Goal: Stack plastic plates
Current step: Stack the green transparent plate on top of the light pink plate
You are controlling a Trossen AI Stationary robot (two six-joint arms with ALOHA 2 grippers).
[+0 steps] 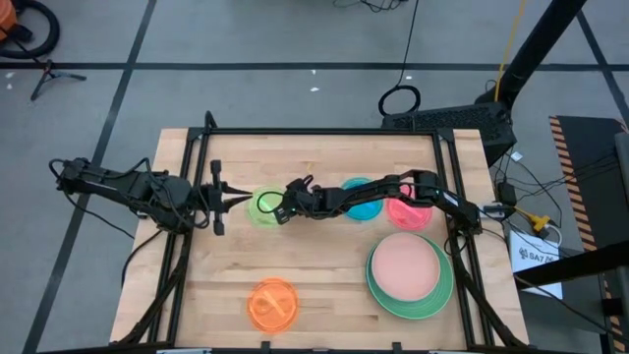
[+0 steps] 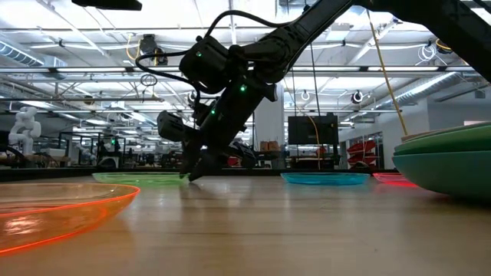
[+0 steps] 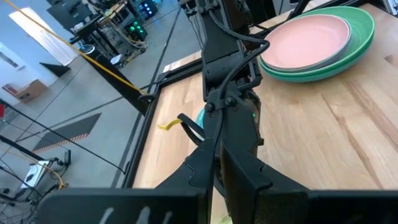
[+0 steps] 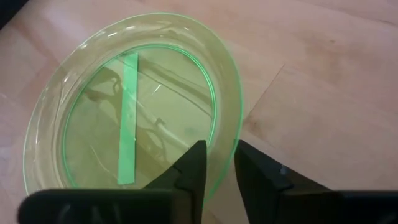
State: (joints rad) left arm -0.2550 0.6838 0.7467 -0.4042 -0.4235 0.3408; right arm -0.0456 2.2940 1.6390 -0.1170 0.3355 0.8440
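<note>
A small translucent yellow-green plate (image 1: 263, 205) (image 4: 130, 106) lies flat on the wooden table, left of middle. My right gripper (image 1: 282, 208) (image 4: 219, 165) reaches across from the right and is closing on its rim. My left gripper (image 1: 224, 202) (image 3: 214, 171) hovers shut and holding nothing just left of that plate. Blue (image 1: 362, 199) and red (image 1: 408, 212) small plates lie under the right arm. A pink plate (image 1: 403, 267) rests in a large green one (image 1: 432, 300). An orange plate (image 1: 272, 303) sits near the front edge. My right gripper is closing around the yellow-green plate's rim (image 4: 227, 134) on the side toward the table's right, one finger inside the dish and one outside. The fingers slant down from the right. The plate lies flat on the table (image 2: 142, 180).
The black frame rails (image 1: 324, 132) run along the table's far edge and both sides. The stack of pink on green (image 2: 453, 165) stands at the front right. Bare wood (image 1: 324, 265) lies between the orange plate and that stack.
</note>
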